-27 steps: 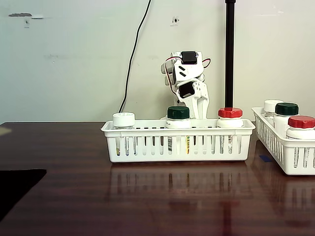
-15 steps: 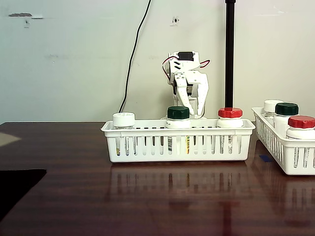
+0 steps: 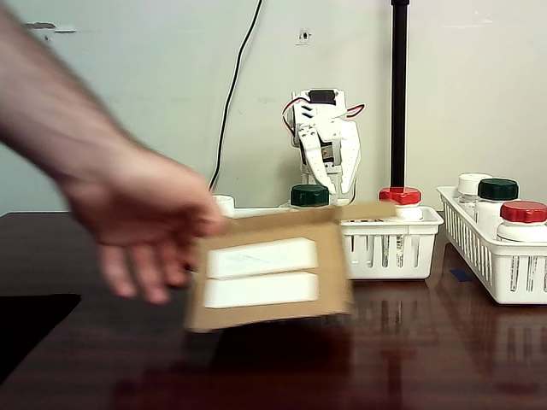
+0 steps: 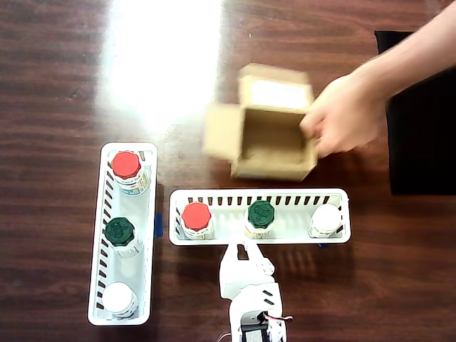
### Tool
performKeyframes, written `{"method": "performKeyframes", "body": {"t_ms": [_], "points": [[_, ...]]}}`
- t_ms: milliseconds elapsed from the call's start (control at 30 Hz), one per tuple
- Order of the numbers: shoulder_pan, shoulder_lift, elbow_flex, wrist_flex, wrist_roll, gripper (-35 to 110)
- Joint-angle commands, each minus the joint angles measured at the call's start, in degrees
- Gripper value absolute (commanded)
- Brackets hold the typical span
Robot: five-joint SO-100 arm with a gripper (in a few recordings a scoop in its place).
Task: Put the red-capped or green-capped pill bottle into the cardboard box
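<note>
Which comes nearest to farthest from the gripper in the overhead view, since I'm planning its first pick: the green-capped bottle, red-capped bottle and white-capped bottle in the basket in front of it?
From the gripper:
1. Green-capped bottle, middle of the basket, just ahead.
2. Red-capped bottle, picture-left end.
3. White-capped bottle, picture-right end.

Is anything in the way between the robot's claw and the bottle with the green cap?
Nothing visible. The gripper hangs just behind the basket, right by the green-capped bottle, with only the basket's low rim between them.
</note>
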Motion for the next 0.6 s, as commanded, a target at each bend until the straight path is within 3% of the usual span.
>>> {"method": "performKeyframes", "body": {"t_ms": [0, 333, 567], "points": [[3.0, 4.9, -0.3, -0.9, 0.1, 4], [3.3, 4.9, -1.1, -1.6, 2.2, 4], [0.5, 2.5, -11.0, 6.5, 3.5, 6]]}}
